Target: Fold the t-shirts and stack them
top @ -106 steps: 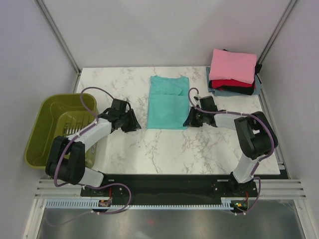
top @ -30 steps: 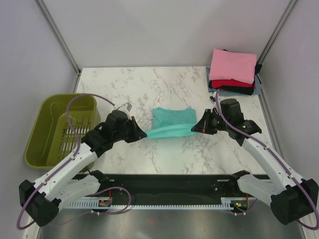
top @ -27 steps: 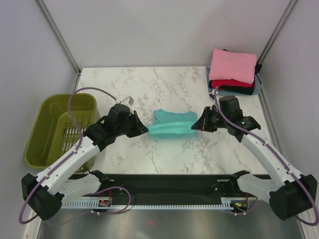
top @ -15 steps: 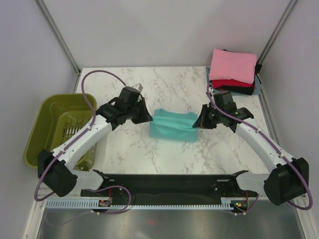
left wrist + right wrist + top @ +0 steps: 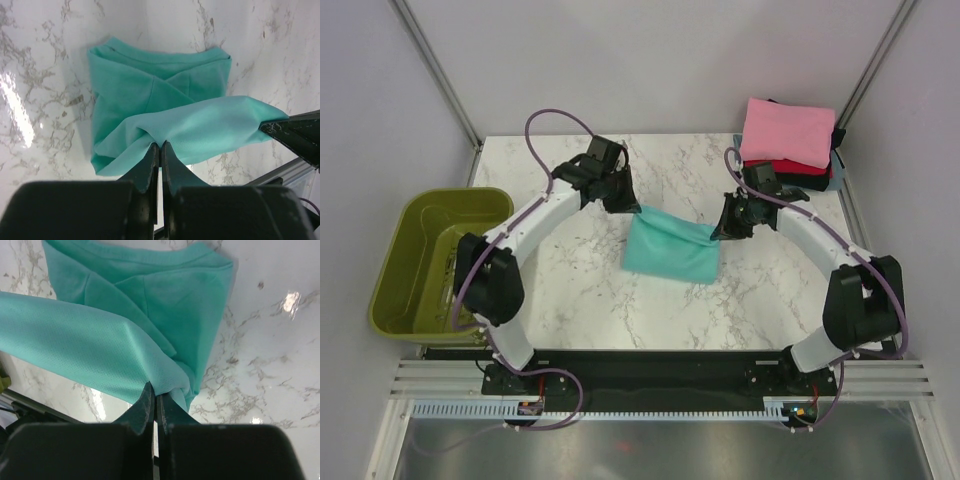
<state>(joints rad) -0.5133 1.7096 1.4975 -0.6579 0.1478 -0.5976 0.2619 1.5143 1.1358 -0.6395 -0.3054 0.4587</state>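
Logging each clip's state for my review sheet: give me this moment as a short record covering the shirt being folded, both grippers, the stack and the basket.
shirt in work: teal t-shirt, one edge lifted, the rest lying on the table
left gripper: shut on the lifted edge
right gripper: shut on the same edge, at its other end
stack: pink t-shirt topmost, far right corner
basket: olive-green basket, at the table's left side

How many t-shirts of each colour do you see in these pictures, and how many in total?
teal t-shirt: 1
pink t-shirt: 1
red t-shirt: 1
black t-shirt: 1
grey-blue t-shirt: 1
Total: 5
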